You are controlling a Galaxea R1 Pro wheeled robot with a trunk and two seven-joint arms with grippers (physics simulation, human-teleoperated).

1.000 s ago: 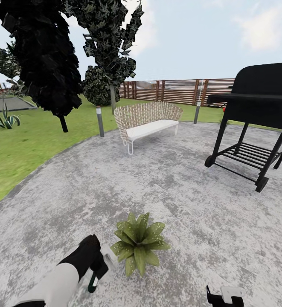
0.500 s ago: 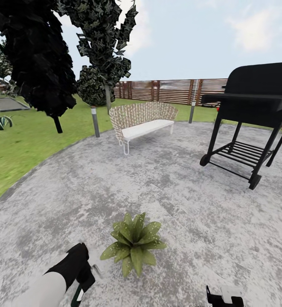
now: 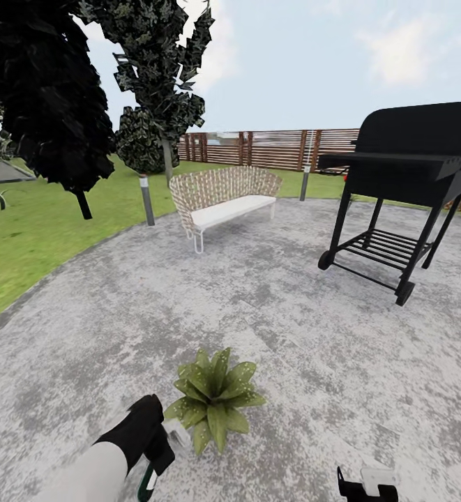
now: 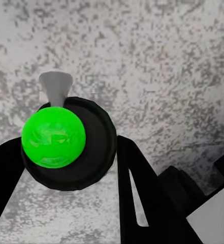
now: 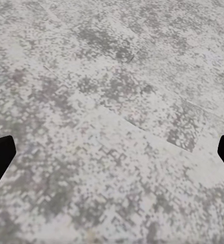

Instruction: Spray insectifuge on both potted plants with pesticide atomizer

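Left gripper (image 3: pixel 162 446), low at the near left of the head view, is clamped on the pesticide atomizer (image 3: pixel 159 453), whose whitish body and dark green part poke out beneath the black wrist just beside the plant. From the left wrist camera, the black fingers (image 4: pixel 142 188) flank the atomizer (image 4: pixel 66 140) on both sides; its bright green ball and black round cap sit between them, with a grey nozzle pointing out over the speckled paving (image 4: pixel 157 66).

Immediately right of that gripper stands one potted plant (image 3: pixel 214 399), a low rosette of broad pointed green leaves on the round grey paving (image 3: pixel 272 300). Fine pale specks of insectifuge (image 3: pixel 240 373) dot its leaves; its pot is hidden under the foliage.

Farther back, from left to right: lawn (image 3: pixel 28 244), dark trees (image 3: pixel 49 104), a grey bollard lamp (image 3: pixel 146 200), a wicker bench (image 3: pixel 223 199) with a white seat, the brown slat fence (image 3: pixel 272 148), and a black grill (image 3: pixel 408 181) on wheels.

At the near right edge, the right gripper (image 3: pixel 366 486) hangs over bare paving. In its wrist camera the two black fingertips (image 5: pixel 1 157) sit at opposite edges, spread wide with nothing between them.
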